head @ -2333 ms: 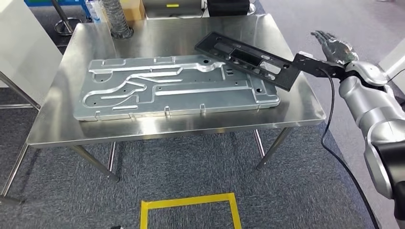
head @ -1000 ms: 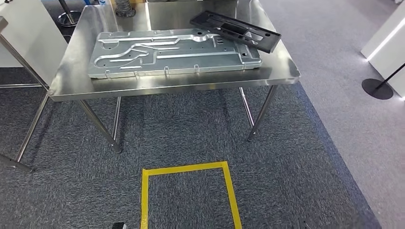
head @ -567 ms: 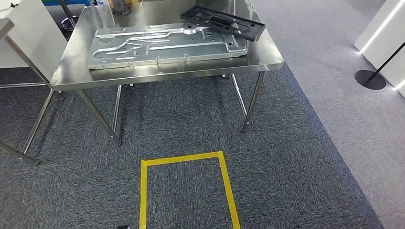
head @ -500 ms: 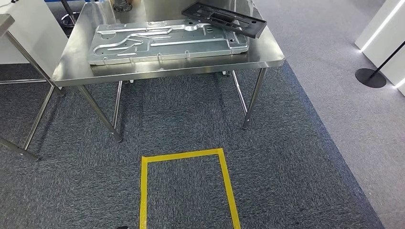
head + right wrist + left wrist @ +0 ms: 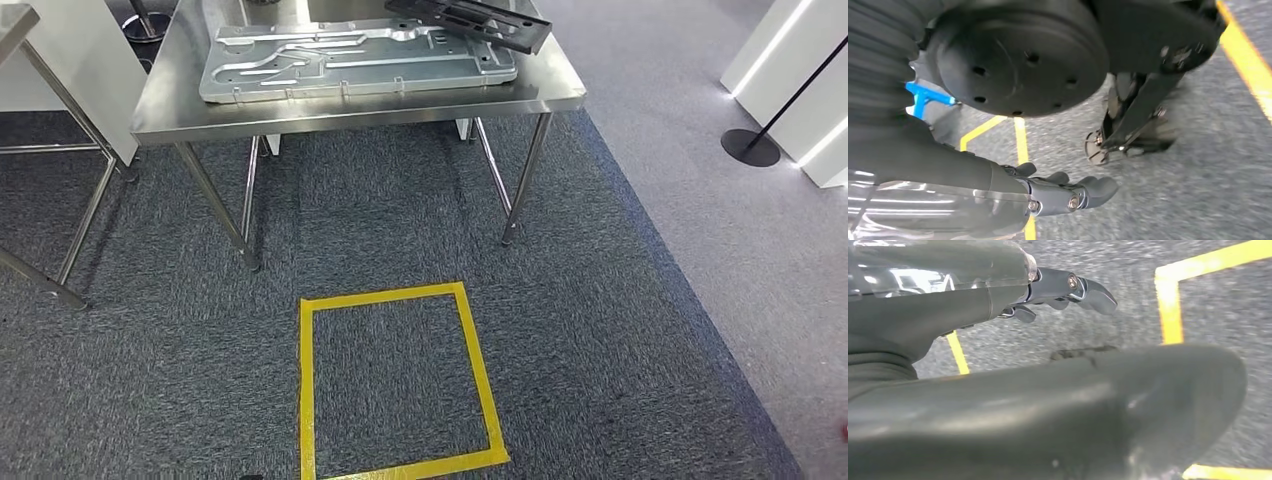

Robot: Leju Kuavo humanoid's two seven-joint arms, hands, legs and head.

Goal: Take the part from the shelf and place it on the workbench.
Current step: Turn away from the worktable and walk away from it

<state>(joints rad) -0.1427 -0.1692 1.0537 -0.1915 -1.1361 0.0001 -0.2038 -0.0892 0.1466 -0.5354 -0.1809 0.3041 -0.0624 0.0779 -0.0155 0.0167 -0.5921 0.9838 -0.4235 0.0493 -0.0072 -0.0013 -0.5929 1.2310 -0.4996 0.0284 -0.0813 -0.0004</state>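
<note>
Glossy steel workbench [image 5: 350, 105]; apparently matt part [image 5: 470, 20].

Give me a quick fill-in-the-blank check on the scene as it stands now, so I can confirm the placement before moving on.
1. The long black slotted part lies on the stainless steel ____, partly over the large silver stamped metal panel.
2. The tape square on the grey carpet is ____ in colour.
3. The left hand hangs over the carpet and holds ____.
4. The black round-based stanchion stands on the ____ beside the table.

Missing words: workbench; yellow; nothing; floor
</note>
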